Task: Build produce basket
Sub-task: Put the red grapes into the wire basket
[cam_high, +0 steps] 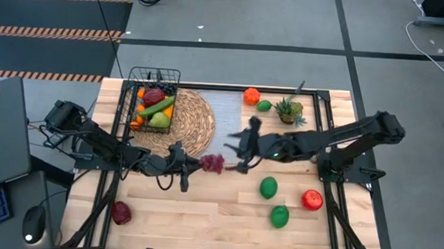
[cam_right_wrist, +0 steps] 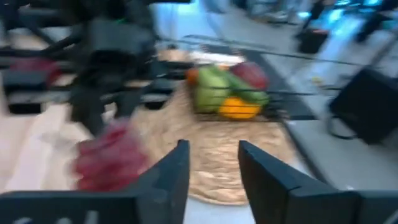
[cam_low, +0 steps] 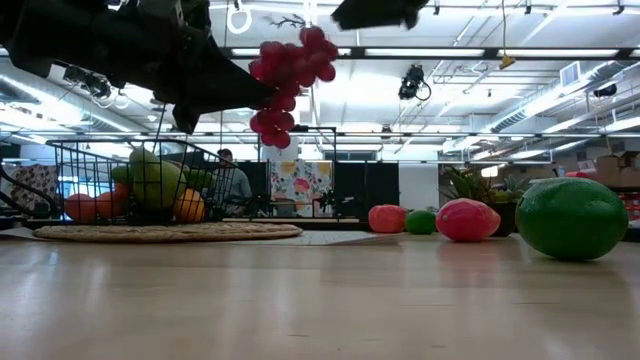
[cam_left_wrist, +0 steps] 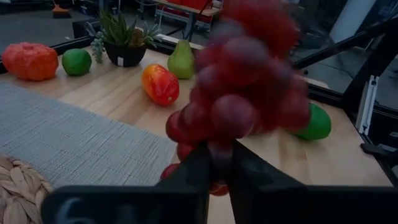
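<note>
Now grapes [cam_left_wrist: 239, 93] in left pincer [cam_left_wrist: 219, 168]

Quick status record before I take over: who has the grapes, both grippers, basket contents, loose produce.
grapes: red bunch held in the air, off the table
left gripper: jaws shut on the grapes
right gripper: jaws apart, empty, beside the grapes
basket: on the woven mat, partly filled
loose produce: two green limes, red apple, dark red fruit near the table's front left

We hold the grapes [cam_high: 212, 164] between the left gripper's [cam_high: 199, 164] jaws; the basket [cam_high: 153, 99] sits on the mat [cam_high: 195, 123] behind them.
</note>
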